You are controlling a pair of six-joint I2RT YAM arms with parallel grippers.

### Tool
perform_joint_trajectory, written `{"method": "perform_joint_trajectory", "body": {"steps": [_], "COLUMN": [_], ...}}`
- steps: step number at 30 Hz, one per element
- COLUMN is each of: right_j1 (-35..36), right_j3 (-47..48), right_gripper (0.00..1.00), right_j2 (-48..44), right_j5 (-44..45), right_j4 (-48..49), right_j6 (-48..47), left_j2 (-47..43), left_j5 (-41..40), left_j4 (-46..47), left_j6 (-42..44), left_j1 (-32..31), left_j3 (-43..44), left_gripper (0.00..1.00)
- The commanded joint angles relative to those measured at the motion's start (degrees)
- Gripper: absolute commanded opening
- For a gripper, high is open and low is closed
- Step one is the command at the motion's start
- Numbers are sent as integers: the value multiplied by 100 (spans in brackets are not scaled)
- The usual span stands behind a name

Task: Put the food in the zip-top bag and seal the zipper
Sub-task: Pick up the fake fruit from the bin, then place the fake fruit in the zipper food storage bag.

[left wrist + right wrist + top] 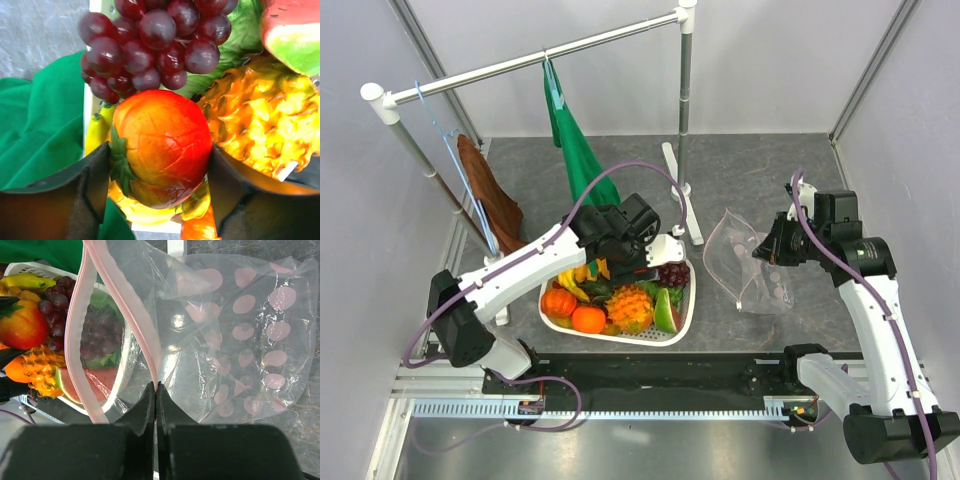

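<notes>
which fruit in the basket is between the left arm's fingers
The red-orange fruit with green leaves: the left fingers touch both its sides, while the grapes and pineapple lie beyond.

There are no words, numbers, brands or signs to read in any view. The zip-top bag point(240, 365) has round pink spots on it, but they are only spots, not letters.
</notes>
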Motion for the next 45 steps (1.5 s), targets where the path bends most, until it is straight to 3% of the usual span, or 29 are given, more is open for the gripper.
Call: {"method": "perform_joint_trajectory", "body": {"steps": [1, 4, 10, 16, 23, 32, 34, 37, 38, 39, 41, 45], "right_j1": [-21, -21, -21, -21, -21, -30, -21, -30, -21, -21, -30, -21], "right_j3": [-33, -25, -42, -148, -95, 2, 19, 46, 46, 54, 89, 134], "right_gripper": [0, 0, 0, 0, 0, 0, 0, 0, 0, 0, 0, 0], "right_j2": [-89, -89, -19, 25, 43, -71, -98, -115, -124, -124, -133, -185], "right_j5": [-115, -115, -457, -808, -1108, -1398, -1354, -1415, -1442, -1468, -1538, -1679], "right_j4": [173, 173, 269, 489, 604, 551, 534, 507, 516, 525, 542, 683], "right_j6": [89, 98, 195, 450, 634, 793, 766, 783, 784, 801, 854, 1038], "left_j2": [-83, -144, -189, 311, 1057, 1797, 1807, 1684, 1640, 1535, 1394, 1122], "left_j5": [32, 216, 1402, 2458, 2529, 2204, 1905, 1764, 1764, 1764, 1808, 1878], "left_j4": [-48, -180, -250, 196, 1015, 1288, 1236, 1165, 1156, 1147, 1156, 1191], "left_j6": [32, -73, -582, -1355, -2006, -2481, -2482, -2507, -2525, -2525, -2560, -2753], "left_j1": [-46, -46, -72, -274, -845, -855, -829, -784, -767, -749, -688, -486], "left_j3": [513, 794, 1742, 2841, 3325, 3361, 3230, 3028, 2984, 2940, 2825, 2632], "left_gripper": [53, 44, 43, 41, 42, 49, 52, 77, 90, 94, 100, 100]}}
